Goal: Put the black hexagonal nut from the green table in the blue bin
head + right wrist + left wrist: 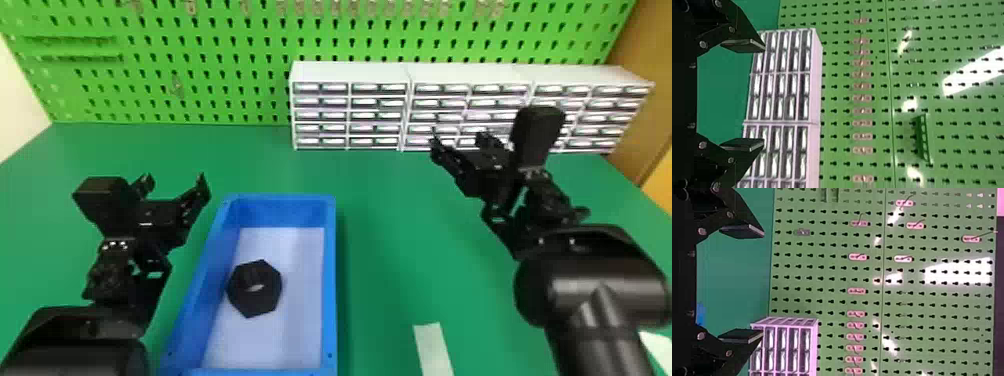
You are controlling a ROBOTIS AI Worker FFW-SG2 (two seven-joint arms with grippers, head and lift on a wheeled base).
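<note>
The nut [267, 296] lies flat in the bin [330, 280], near its left wall, so the placing looks done; the next move calls only for keeping both arms clear. The left tool [175, 181] and right tool [457, 137] are wide apart at the fingers, holding 0 things. The table [390, 225] is green, with 1 pale strip [432, 350]; behind stand drawers [350, 115] and a green pegboard [200, 62].

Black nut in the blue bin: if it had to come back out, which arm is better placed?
Left, probably: the left gripper, jaws open, hangs near the bin's left side; the right gripper looks farther from the nut.
</note>
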